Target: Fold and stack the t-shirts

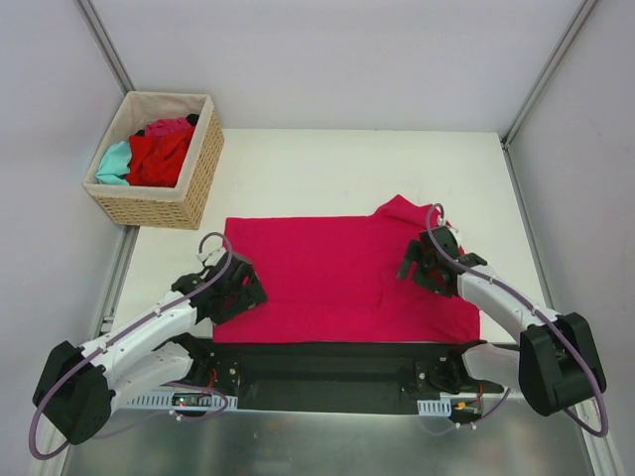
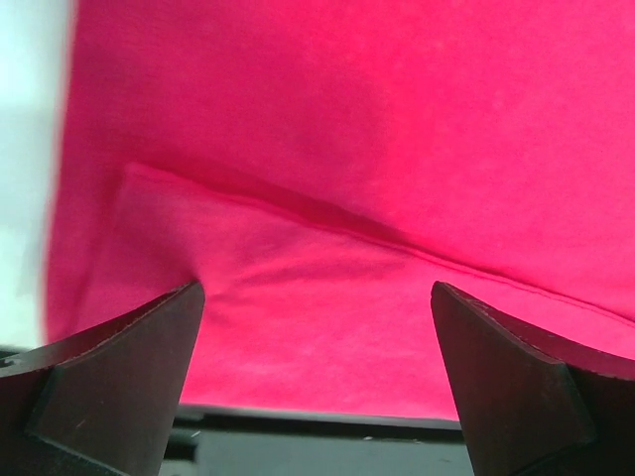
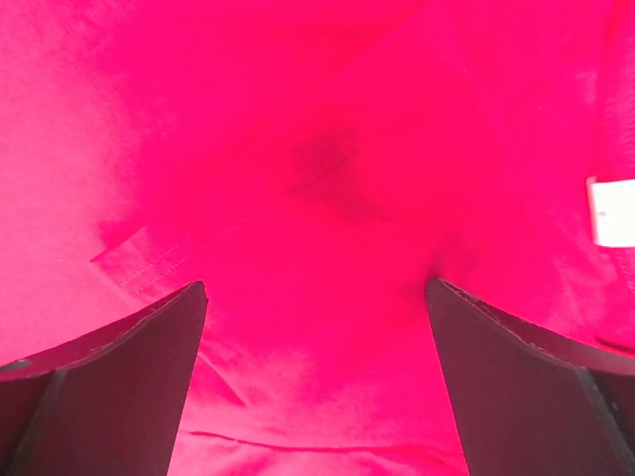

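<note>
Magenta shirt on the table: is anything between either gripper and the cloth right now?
Nothing visible. The left gripper and the right gripper are both open over the magenta shirt, and each wrist view shows only cloth ahead. The basket sits apart at the far left.

A white worktop (image 1: 327, 164) fills the middle of the overhead view, evenly lit with only soft shadows. Plain pale grey walls close it in at the back (image 1: 327, 59), left (image 1: 40, 119) and right (image 1: 595, 198). Slanting aluminium frame rails (image 1: 104, 45) mark the corners. A black mounting plate (image 1: 327, 372) lies along the near edge, with a brushed metal strip (image 1: 327, 446) below it.
</note>
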Controlling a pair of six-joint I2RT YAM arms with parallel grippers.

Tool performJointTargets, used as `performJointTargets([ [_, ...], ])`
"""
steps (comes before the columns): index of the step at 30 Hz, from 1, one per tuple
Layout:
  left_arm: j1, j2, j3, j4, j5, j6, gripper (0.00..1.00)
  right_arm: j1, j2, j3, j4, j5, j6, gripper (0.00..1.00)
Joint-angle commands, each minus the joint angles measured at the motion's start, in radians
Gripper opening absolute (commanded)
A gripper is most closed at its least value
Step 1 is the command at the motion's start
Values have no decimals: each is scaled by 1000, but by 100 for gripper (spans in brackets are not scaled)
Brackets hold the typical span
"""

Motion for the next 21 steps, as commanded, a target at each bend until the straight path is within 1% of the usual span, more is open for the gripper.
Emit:
performJointTargets([
  [1, -9, 46, 178, -81, -68, 102, 99, 8, -29, 128, -61, 53, -28, 97],
  [2, -9, 59, 218, -81, -76, 122, 99, 4, -25, 155, -66, 53, -33, 97],
  [3, -9, 91, 261, -81, -97, 169, 99, 6, -6, 218, -68, 68, -37, 97],
  [4, -9, 106, 346, -81, -110, 189, 99, 6, 9, 249, -71, 77, -52, 97],
  [5, -9, 124, 388, -79, -119, 209, 99, 6, 23, 279, -69, 88, -59, 97],
  [6, -9, 161, 474, -81, -147, 251, 99, 4, 67, 351, -66, 100, -68, 97],
  [8, -7, 200, 546, -79, -170, 289, 99, 0, 121, 430, -60, 111, -91, 97],
  [9, -6, 238, 604, -79, -191, 314, 99, -5, 159, 503, -60, 109, -100, 97],
  [10, -4, 256, 631, -79, -196, 326, 99, -23, 229, 545, -60, 108, -111, 96],
  [12, 5, 305, 681, -79, -208, 345, 99, -55, 308, 606, -49, 82, -115, 96],
  [13, 14, 319, 694, -79, -204, 349, 99, -99, 386, 667, -37, 63, -114, 97],
  [14, 20, 341, 703, -78, -204, 351, 99, -123, 421, 695, -35, 24, -111, 97],
  [17, 56, 364, 717, -70, -207, 354, 99, -187, 547, 819, -22, -12, -135, 97],
  [19, 103, 362, 708, -52, -187, 354, 99, -219, 598, 891, -29, 6, -152, 97],
  [20, 128, 358, 703, -43, -173, 355, 99, -229, 636, 908, -29, 34, -164, 98],
  [21, 167, 353, 691, -33, -158, 355, 99, -239, 653, 922, -28, 30, -174, 99],
])
